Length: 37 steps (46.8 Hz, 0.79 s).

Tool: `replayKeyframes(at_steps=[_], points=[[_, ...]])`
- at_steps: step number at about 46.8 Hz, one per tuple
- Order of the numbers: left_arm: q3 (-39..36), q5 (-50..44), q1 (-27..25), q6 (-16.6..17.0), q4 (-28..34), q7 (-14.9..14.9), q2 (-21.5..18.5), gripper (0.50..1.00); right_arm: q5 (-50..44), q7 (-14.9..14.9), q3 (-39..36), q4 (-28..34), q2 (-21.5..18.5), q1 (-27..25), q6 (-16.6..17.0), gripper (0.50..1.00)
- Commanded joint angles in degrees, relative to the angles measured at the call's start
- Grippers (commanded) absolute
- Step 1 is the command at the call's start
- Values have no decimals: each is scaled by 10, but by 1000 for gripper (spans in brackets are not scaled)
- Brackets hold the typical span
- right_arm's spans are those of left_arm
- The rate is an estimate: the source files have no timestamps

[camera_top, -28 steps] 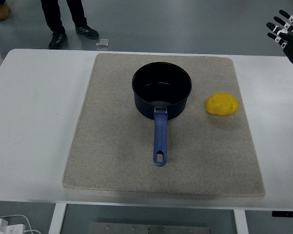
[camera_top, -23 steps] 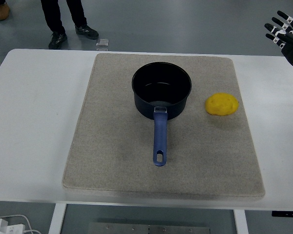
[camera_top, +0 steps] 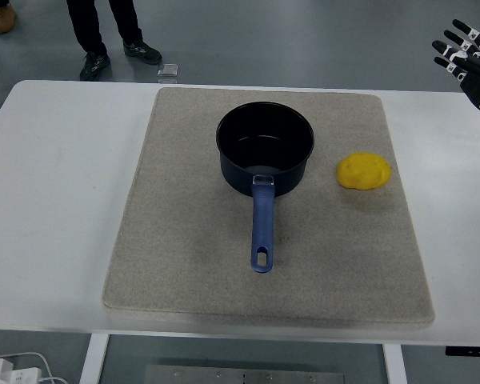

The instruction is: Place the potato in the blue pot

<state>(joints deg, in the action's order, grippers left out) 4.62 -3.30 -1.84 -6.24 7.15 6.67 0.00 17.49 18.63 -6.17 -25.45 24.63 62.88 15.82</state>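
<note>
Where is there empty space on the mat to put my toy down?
The mat is bare left of the blue pot and along its near edge, either side of the handle. The tightest spot is the strip between pot and potato. The right hand hangs at the far right edge.

The yellow potato (camera_top: 364, 171) lies on the mat (camera_top: 184, 240) beside the blue pot (camera_top: 265, 158), right hand (camera_top: 468, 60) spread far off.

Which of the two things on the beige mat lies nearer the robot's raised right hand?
The yellow potato, lying right of the dark blue pot with the long handle, is nearer the right hand, whose fingers are spread and empty.
</note>
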Motion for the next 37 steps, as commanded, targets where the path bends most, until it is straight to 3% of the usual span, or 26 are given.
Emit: replayKeyframes(at_steps=[1,23,37], points=[[0,0,0,0,1,0,0,1000,0,0,0,0,2,2,0,921],[-1,0,0,0,1,0,0,1000,-11,0,7,-1,2,-6,0,921],[0,0,0,0,1,0,0,1000,-177,5,7,-4,2,-7,21,924]])
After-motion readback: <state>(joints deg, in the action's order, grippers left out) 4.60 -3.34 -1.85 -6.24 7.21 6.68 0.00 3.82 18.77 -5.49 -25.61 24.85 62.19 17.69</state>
